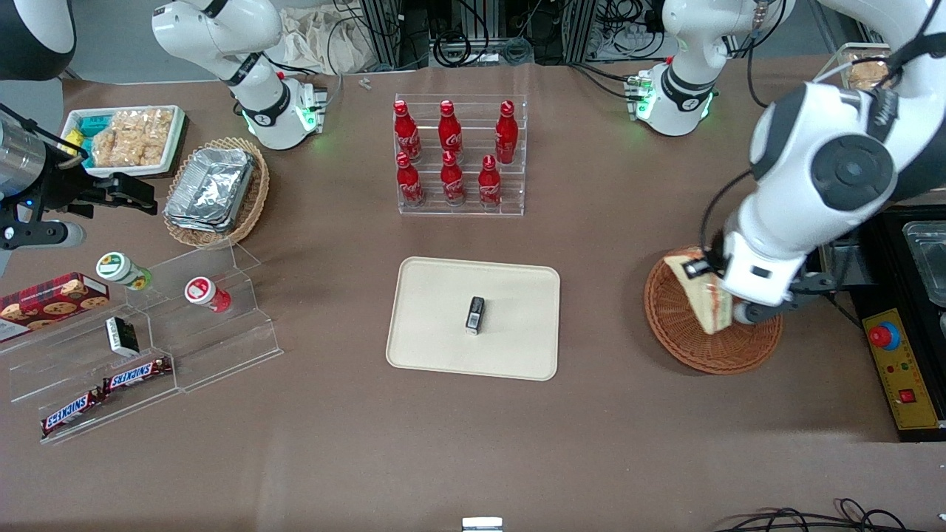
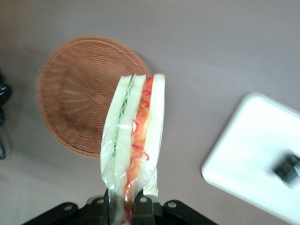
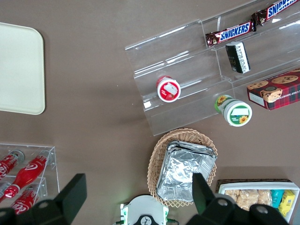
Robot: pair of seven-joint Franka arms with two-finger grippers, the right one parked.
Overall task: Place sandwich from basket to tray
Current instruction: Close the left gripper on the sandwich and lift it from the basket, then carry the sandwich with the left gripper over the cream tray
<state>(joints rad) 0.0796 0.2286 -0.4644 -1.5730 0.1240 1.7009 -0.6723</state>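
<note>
We have the tool (image 2: 123,206) clamped on the sandwich (image 2: 133,140), lifted above the basket (image 2: 77,98) near the tabletop's working-arm end; gripped only at its wrapped tip, it could slip out before reaching the tray (image 1: 473,277).

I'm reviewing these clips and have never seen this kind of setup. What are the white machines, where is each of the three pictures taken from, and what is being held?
The white machines are two robot arms fixed to a brown table. One picture looks down at the table from the front; the other two come from cameras on each arm's wrist.

The working arm's gripper is shut on a wrapped sandwich, holding it lifted above the round wicker basket, which looks empty.

Mid-table lies the cream tray, where the sandwich should go; a small dark packet already stands on it. Farther from the front camera is a clear rack of red bottles. Toward the parked arm's end lie snack bars, jars, cookies and foil trays.
</note>
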